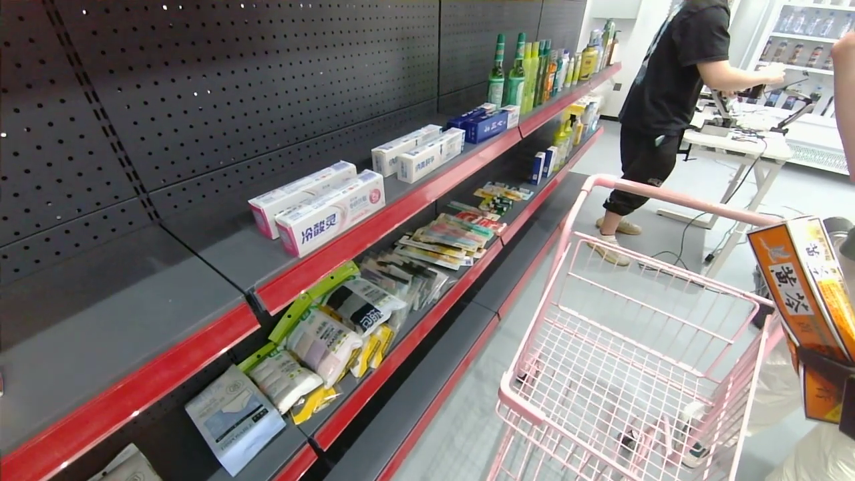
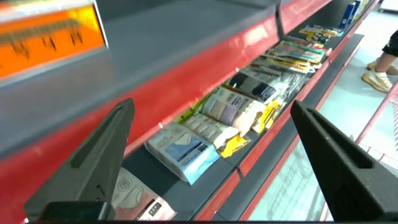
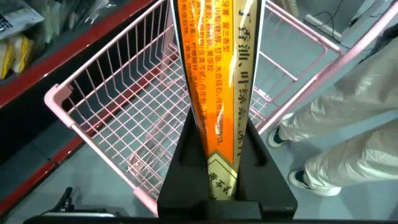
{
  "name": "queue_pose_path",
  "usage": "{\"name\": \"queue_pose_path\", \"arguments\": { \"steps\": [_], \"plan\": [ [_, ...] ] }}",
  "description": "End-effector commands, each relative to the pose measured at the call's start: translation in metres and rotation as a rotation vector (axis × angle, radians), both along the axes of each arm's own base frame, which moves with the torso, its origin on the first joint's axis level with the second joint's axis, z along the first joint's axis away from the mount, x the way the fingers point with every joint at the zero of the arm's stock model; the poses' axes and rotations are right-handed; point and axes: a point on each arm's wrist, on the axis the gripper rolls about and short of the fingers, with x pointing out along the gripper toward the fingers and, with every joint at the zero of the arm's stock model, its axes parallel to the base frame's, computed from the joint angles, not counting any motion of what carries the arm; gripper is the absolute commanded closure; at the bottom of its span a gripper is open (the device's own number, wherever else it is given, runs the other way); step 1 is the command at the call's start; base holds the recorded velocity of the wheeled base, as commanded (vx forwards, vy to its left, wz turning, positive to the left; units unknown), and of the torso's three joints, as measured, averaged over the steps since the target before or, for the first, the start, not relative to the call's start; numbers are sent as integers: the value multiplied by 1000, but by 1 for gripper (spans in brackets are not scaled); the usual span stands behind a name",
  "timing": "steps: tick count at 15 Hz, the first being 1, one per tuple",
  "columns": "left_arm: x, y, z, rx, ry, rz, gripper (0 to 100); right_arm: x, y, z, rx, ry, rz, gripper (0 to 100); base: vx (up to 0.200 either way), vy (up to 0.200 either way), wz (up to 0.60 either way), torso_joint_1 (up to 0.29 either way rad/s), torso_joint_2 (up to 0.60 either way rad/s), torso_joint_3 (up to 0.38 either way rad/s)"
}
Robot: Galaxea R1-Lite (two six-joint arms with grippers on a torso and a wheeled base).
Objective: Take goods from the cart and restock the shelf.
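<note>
My right gripper (image 1: 828,364) is shut on a tall orange box (image 1: 805,287), held upright at the far right, above the right rim of the pink cart (image 1: 528,407). From the right wrist, the orange box (image 3: 214,87) stands clamped between the black fingers (image 3: 186,149) of the gripper (image 3: 214,168), over the wire basket of the cart (image 3: 118,118). My left gripper (image 2: 211,168) is open, hanging in front of the red-edged shelf (image 2: 186,68) with nothing between its fingers. Another orange box (image 2: 50,31) lies on the grey upper shelf board.
The upper shelf (image 1: 133,314) has bare grey room at its left, then white toothpaste boxes (image 1: 320,207), blue boxes (image 1: 484,123) and bottles (image 1: 528,73) farther along. Packets (image 1: 320,341) fill the lower shelf. A white table (image 1: 735,143) stands beyond the cart.
</note>
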Motion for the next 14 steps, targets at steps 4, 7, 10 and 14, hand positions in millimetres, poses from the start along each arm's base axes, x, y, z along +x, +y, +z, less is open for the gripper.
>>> {"name": "queue_pose_path", "arguments": {
  "steps": [4, 7, 10, 14],
  "plan": [
    [0, 0, 0, 0, 0, 1, 0, 1, 1, -1, -17, 5, 16, 100, 0, 0, 0, 248, -596, -347],
    [0, 0, 0, 0, 0, 1, 0, 2, 1, -1, -30, 10, 23, 100, 0, 0, 0, 207, -458, -266],
    [0, 0, 0, 0, 1, 1, 0, 2, 1, -1, -30, 12, 25, 100, 0, 0, 0, 175, -382, -217],
    [0, 0, 0, 0, 0, 2, 0, 2, 1, -3, -31, 20, 25, 100, 0, 0, 0, 164, -355, -194]
  ]
}}
